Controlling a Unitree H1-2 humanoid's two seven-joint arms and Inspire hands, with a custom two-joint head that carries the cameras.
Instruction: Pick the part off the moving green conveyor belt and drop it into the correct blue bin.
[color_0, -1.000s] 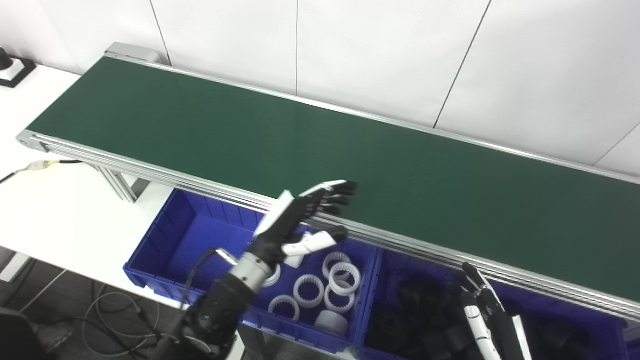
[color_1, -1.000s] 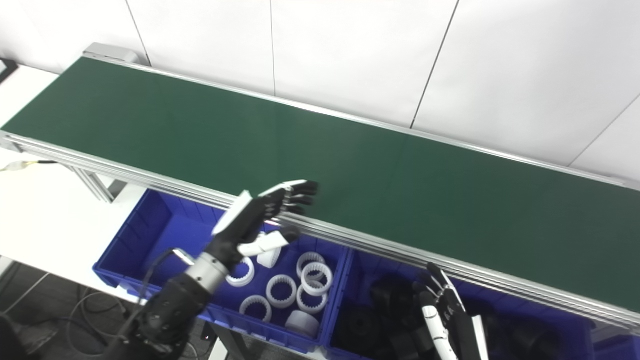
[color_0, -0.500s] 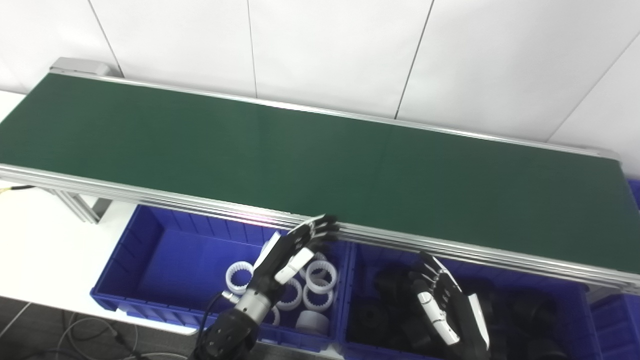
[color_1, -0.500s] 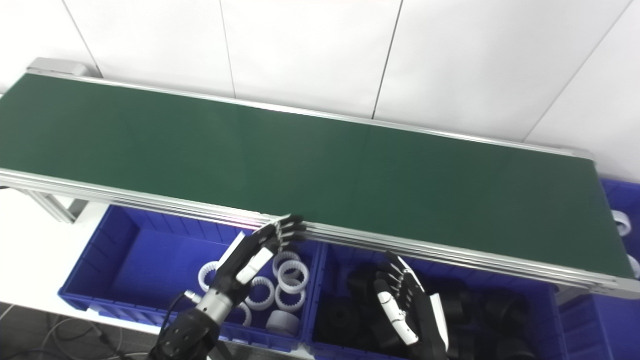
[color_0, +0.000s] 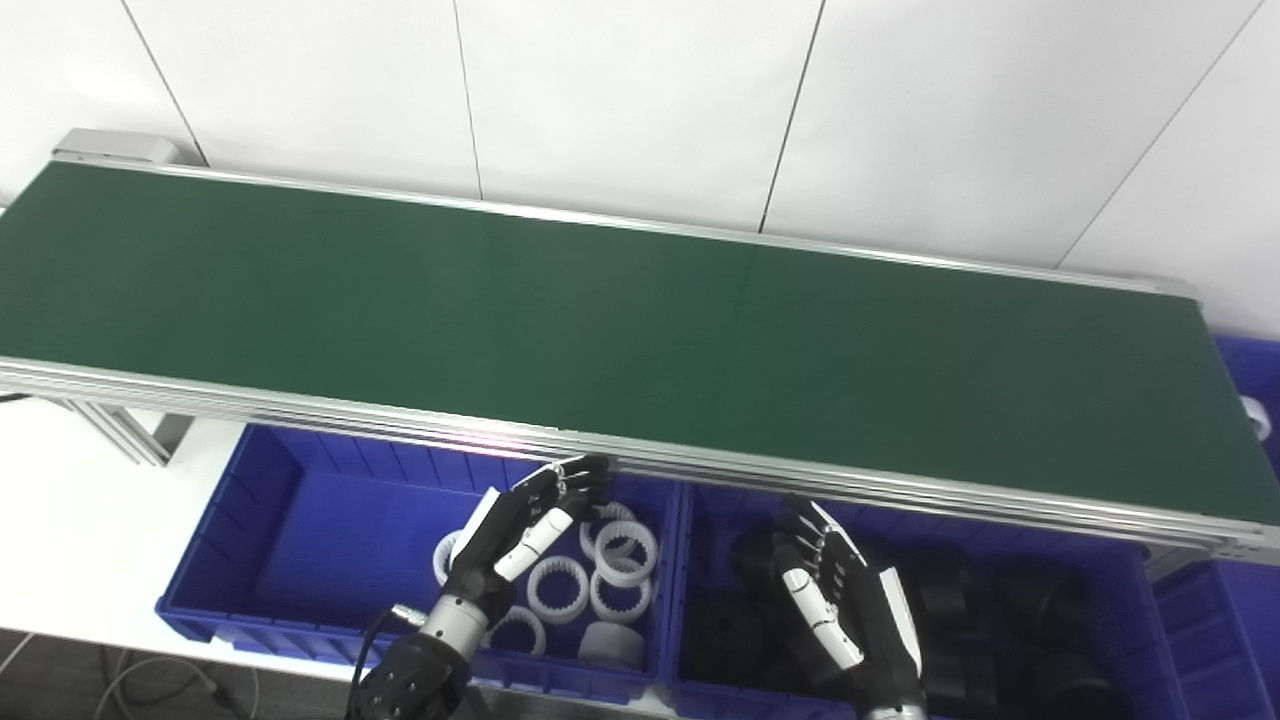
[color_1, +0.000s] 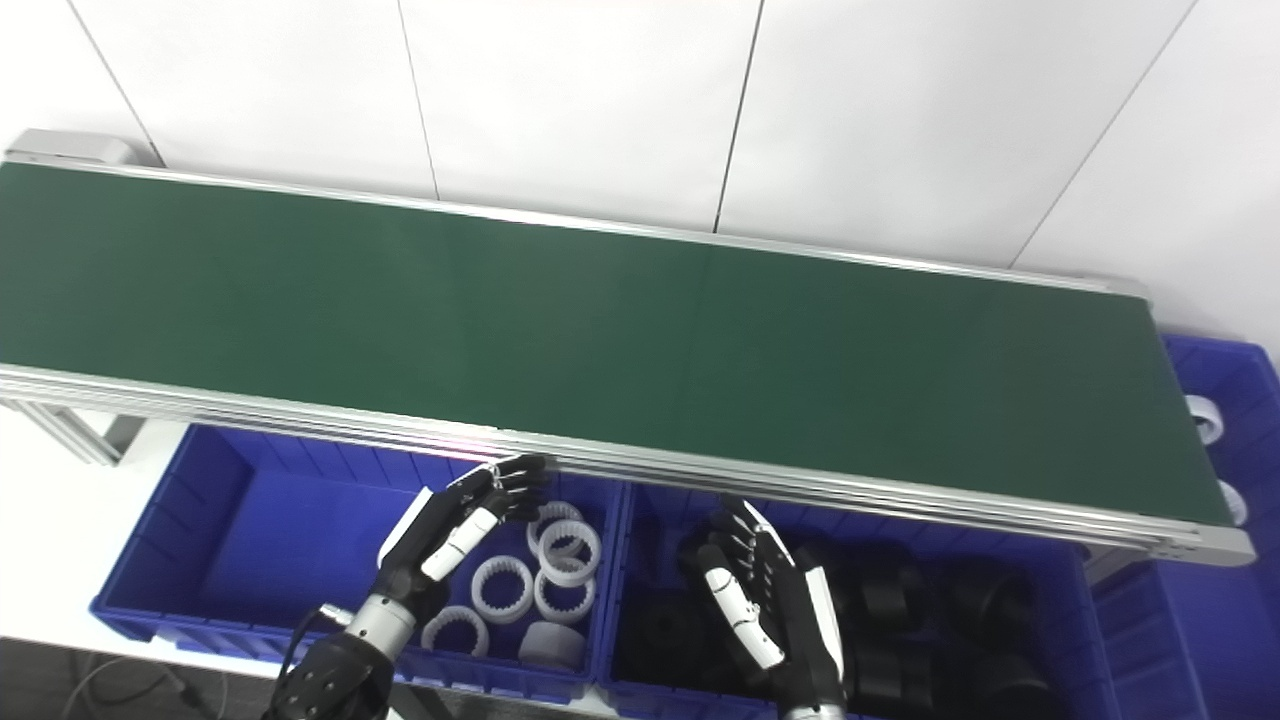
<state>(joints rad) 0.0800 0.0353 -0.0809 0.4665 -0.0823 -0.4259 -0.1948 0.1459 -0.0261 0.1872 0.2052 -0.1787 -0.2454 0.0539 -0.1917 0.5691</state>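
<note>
White rings (color_0: 610, 570) beneath left hand (color_0: 520, 525)

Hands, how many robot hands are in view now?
2. The left hand is over the bin of white rings, the right hand over the bin of black parts. Both open, empty.

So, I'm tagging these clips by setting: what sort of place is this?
Likely a factory-style sorting cell or lab mock-up: a long green conveyor belt runs along a white wall, with blue bins below it holding sorted white rings and black parts.
</note>
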